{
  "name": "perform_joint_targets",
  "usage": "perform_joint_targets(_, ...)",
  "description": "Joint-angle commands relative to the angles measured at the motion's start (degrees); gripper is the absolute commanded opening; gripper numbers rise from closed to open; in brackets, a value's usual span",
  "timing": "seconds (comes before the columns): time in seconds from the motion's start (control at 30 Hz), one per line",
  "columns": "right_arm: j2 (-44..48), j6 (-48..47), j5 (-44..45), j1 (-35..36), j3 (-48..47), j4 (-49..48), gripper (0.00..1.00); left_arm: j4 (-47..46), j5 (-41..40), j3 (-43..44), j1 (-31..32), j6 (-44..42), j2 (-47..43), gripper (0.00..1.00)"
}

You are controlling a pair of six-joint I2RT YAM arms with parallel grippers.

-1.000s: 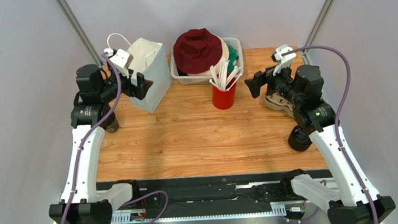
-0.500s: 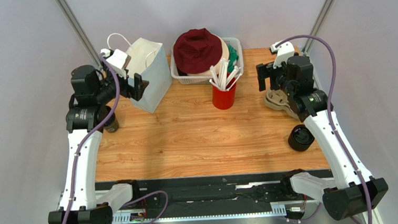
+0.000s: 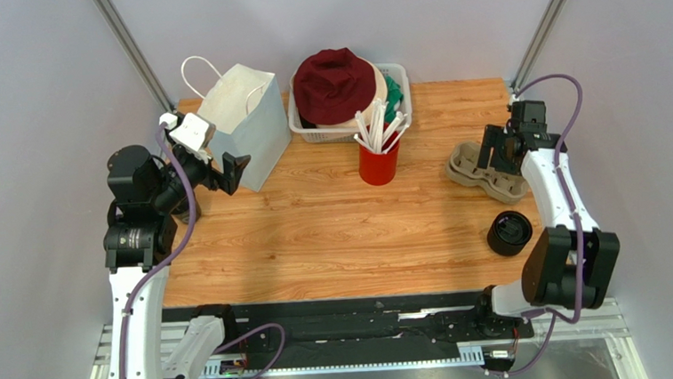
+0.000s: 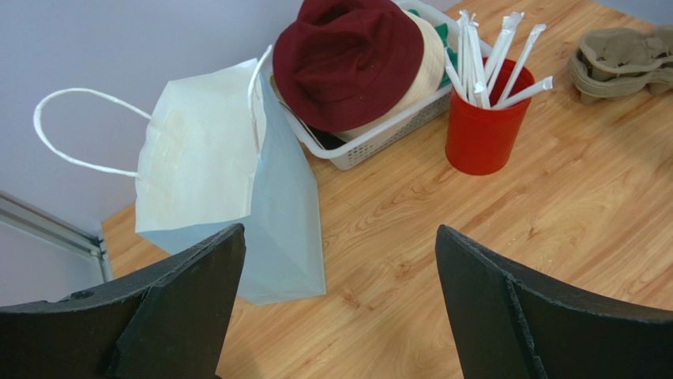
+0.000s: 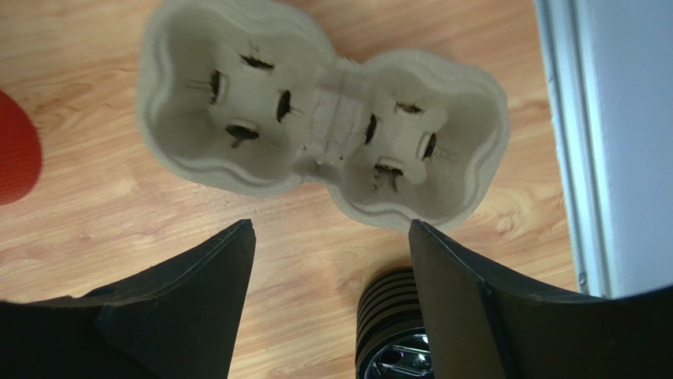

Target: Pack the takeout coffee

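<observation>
The takeout coffee cup shows only in part; my left arm covers the table's left edge. My left gripper (image 3: 234, 172) is open and empty, held above the table in front of the white paper bag (image 3: 247, 129). In the left wrist view the gripper (image 4: 338, 235) has wide jaws, with the bag (image 4: 229, 174) just beyond the left finger. My right gripper (image 3: 492, 156) is open and empty, pointing down over the pulp cup carrier (image 3: 472, 164). In the right wrist view the gripper (image 5: 332, 227) sits just short of the carrier (image 5: 332, 134).
A black ringed round item (image 3: 510, 231) lies near the right edge, and shows by my right finger (image 5: 391, 316). A red cup of wrapped straws (image 3: 379, 161) stands mid-table. A white basket (image 3: 399, 82) with a maroon hat (image 3: 334, 83) is at the back.
My left arm has drawn back left and nearer, away from the bag. My right arm has swung to the right edge, and its gripper now points down over the carrier.
</observation>
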State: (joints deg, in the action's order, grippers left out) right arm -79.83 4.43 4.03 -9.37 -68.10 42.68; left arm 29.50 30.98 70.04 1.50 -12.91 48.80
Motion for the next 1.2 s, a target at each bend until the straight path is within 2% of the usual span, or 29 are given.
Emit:
perform_joint_targets(0.0,-3.56,5.41,-2.01,-0.74,-1.51,1.8,0.74,-2.34,1.8,-1.48,0.08,0.25,0.07,0.99)
perform_joint_targets(0.37,-11.74,11.21,2.99,-0.92,-4.41,-0.31,0.69,-2.78,2.68,-2.54,0.08,0.51,-0.11,0.98)
perform_joint_targets(0.5,-14.21,11.92,3.61,-0.92,-4.77,-0.66,0.64,-2.95,3.03,-2.89,0.08,0.6,-0.02,0.98)
perform_joint_targets(0.8,-15.88,14.03,2.65,-1.01,-7.14,-1.72,0.63,-3.31,3.38,-3.33,0.08,0.86,0.34,0.98)
perform_joint_targets(0.93,-13.86,15.43,-1.48,-1.53,-6.52,-3.39,0.63,-3.66,4.0,-3.51,0.08,1.04,0.69,0.98)
perform_joint_targets(1.17,-14.91,16.32,2.99,-1.53,-7.67,-3.57,0.63,-3.74,4.44,-3.6,0.08,1.13,0.69,0.98)
